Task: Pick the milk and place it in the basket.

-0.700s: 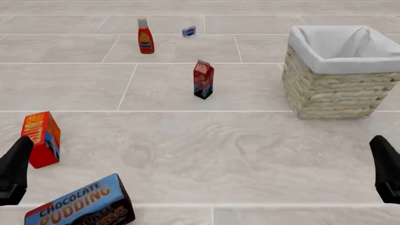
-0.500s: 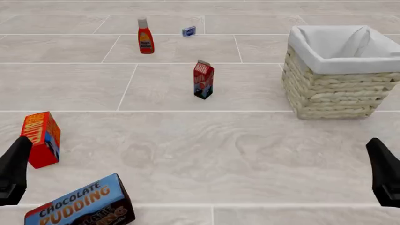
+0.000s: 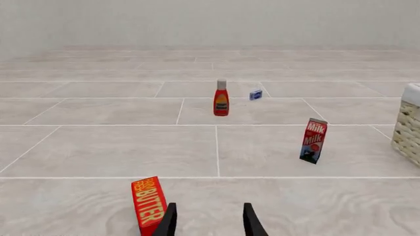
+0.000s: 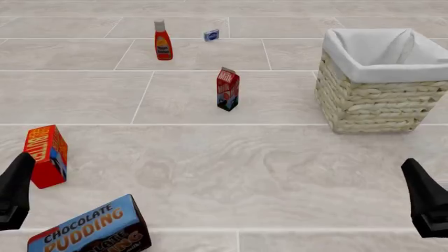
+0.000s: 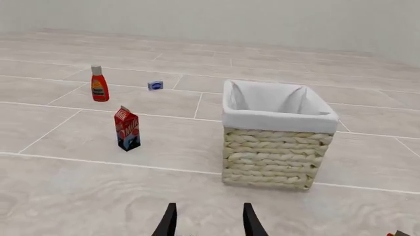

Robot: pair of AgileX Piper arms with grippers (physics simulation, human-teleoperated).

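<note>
The right gripper (image 5: 208, 221) hangs low over the table (image 4: 280, 173) with its fingers apart and nothing between them, well short of the basket (image 5: 276, 142) ahead of it. The left gripper (image 3: 210, 222), also spread and empty, sits just beside the red-orange butter box (image 3: 149, 205). The milk (image 4: 227, 89) stands upright mid-table, left of the basket and well apart from both grippers, with the ketchup bottle (image 4: 163, 41) farther back.

Basket (image 4: 378, 100): rough woven straw, white cloth liner, matt. Milk (image 4: 227, 89): printed paper carton. Ketchup bottle (image 4: 163, 41): smooth plastic. Table (image 4: 231, 163): pale marbled tile, matt.
</note>
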